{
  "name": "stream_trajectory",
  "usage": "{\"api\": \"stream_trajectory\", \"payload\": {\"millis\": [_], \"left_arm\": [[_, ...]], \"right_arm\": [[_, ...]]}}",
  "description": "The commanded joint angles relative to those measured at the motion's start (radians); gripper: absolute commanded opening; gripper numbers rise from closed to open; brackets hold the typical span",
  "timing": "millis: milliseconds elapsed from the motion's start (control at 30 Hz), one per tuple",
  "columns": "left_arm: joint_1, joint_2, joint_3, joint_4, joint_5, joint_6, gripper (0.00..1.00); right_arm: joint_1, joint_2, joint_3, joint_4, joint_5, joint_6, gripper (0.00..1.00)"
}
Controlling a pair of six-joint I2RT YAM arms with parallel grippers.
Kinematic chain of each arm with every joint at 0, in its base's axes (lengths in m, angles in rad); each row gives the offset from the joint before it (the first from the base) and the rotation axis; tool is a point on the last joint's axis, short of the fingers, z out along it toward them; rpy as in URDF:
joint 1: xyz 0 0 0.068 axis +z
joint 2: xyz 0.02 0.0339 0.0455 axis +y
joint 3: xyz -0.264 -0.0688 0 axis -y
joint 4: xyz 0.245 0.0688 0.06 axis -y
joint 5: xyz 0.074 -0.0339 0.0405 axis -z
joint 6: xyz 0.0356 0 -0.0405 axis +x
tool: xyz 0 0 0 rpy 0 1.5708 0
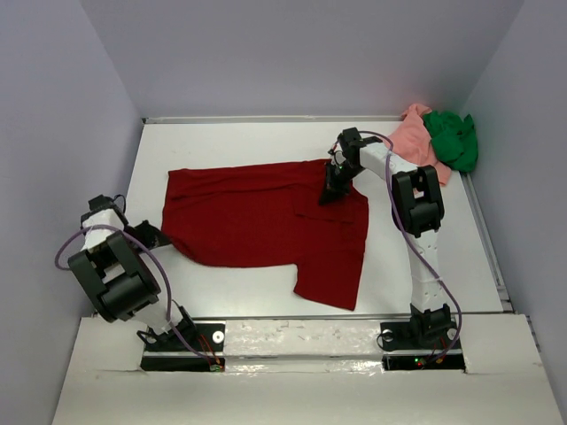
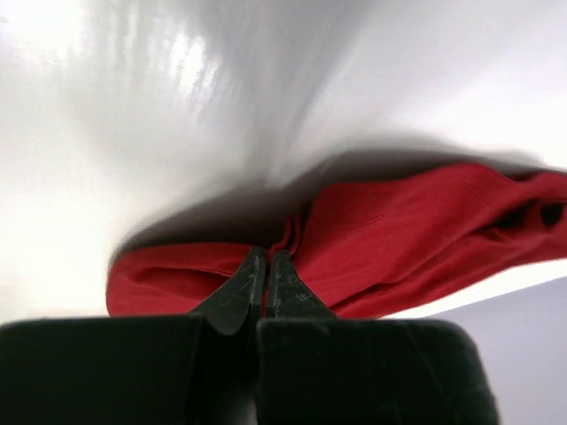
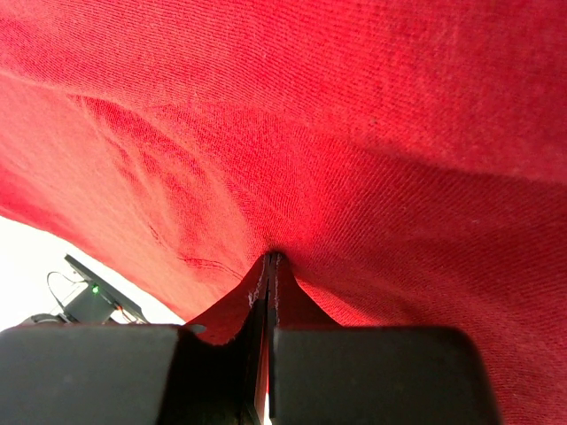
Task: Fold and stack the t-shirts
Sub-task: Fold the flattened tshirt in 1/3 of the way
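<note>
Dark red shirt (image 1: pixel 266 217) lay spread mostly flat mid-worktop (image 1: pixel 230 142), one sleeve hanging toward the near edge. Left fingers (image 2: pixel 237 292) were pinched shut on a folded edge at the shirt's left end, low against the worktop. Right fingers (image 3: pixel 292 305) were clamped shut on cloth near the shirt's far right corner, with fabric draped over the wrist view. Salmon pink shirt (image 1: pixel 415 137) and bright green shirt (image 1: pixel 452 137) sat bunched together in the far right corner, touching, green on the right.
</note>
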Motion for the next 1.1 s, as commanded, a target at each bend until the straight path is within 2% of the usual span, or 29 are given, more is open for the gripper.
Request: {"api": "stream_trajectory", "payload": {"millis": [0, 167, 600, 700, 733, 767, 867, 900, 933, 967, 1033, 1067], "left_arm": [[0.071, -0.114, 0.018, -0.142, -0.069, 0.050, 0.00], [0.159, -0.157, -0.048, -0.184, -0.083, 0.116, 0.00], [0.182, -0.206, -0.119, -0.194, -0.086, 0.184, 0.00], [0.182, -0.199, -0.070, -0.213, -0.170, 0.257, 0.02], [0.182, -0.188, -0.025, -0.225, -0.193, 0.321, 0.04], [0.182, -0.182, 0.004, -0.245, -0.225, 0.352, 0.12], [0.180, -0.170, 0.081, -0.331, -0.346, 0.436, 0.39], [0.182, -0.171, 0.125, -0.367, -0.409, 0.469, 0.55], [0.182, -0.182, 0.144, -0.382, -0.435, 0.476, 0.59], [0.183, -0.188, 0.171, -0.386, -0.452, 0.487, 0.69], [0.185, -0.196, 0.193, -0.386, -0.471, 0.521, 0.73], [0.186, -0.197, 0.208, -0.379, -0.489, 0.547, 0.78]], "right_arm": [[-0.009, -0.046, -0.002, -0.017, 0.020, -0.007, 0.00], [-0.018, -0.043, 0.005, -0.015, 0.013, -0.007, 0.00], [-0.018, -0.052, -0.009, -0.014, 0.008, -0.010, 0.00], [-0.018, -0.049, -0.007, -0.012, 0.003, -0.011, 0.00], [-0.018, -0.046, -0.007, -0.012, -0.006, -0.010, 0.00], [-0.018, -0.046, -0.009, -0.012, -0.009, -0.011, 0.00], [-0.018, -0.049, -0.010, -0.011, -0.009, -0.011, 0.10], [-0.018, -0.049, -0.007, -0.012, -0.010, -0.011, 0.14], [-0.018, -0.046, -0.004, -0.012, -0.012, -0.011, 0.15], [-0.018, -0.044, -0.002, -0.012, -0.013, -0.011, 0.15], [-0.018, -0.040, 0.004, -0.012, -0.018, -0.010, 0.15], [-0.018, -0.038, 0.005, -0.012, -0.018, -0.008, 0.16]]}}
